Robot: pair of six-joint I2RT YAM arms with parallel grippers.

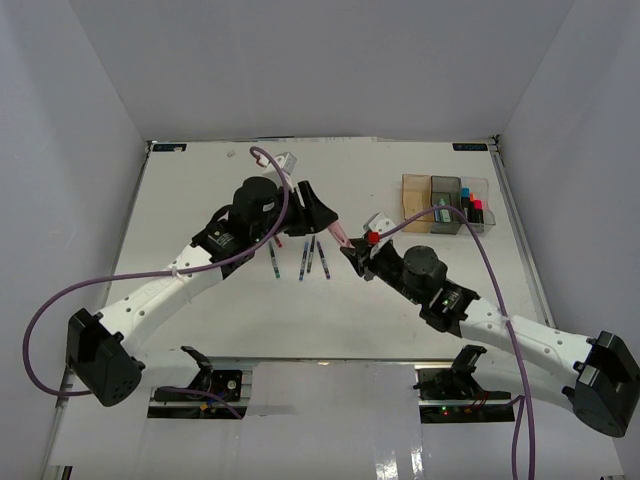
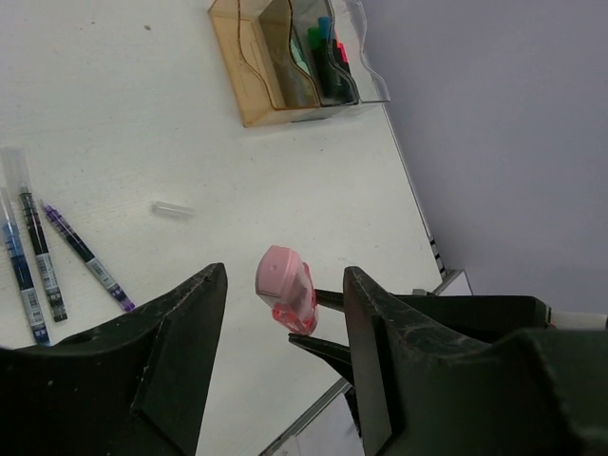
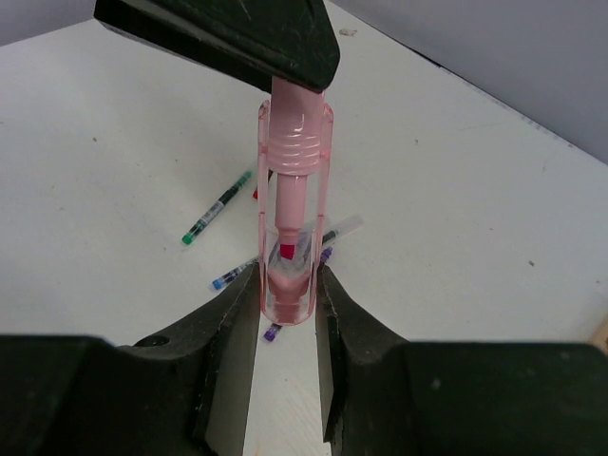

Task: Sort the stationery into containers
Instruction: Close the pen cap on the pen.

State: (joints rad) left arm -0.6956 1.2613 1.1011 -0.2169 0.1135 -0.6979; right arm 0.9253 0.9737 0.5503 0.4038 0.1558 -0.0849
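Looks like it's barely getting halfway: the right hand (image 3: 287, 285) is clamping the pink marker (image 3: 290, 190) above the worktop (image 1: 200, 180) middle, the left hand (image 2: 285, 275) is hanging open around it, a few highlighters (image 1: 470, 208) are sitting in the far-right bins (image 1: 415, 188), and pens (image 1: 310, 262) are lying loose.

The row of three bins (image 1: 417, 190) sits at the far right of the table (image 1: 190, 190). Highlighters (image 1: 470, 208) stand in the middle and right-hand bins. Several pens (image 1: 310, 262) lie side by side mid-table, left of the bins. The marker (image 3: 290, 218) hangs above the pens, between the left gripper (image 1: 330, 222) behind it and the right gripper (image 1: 355, 252) in front, which clamps its near end.
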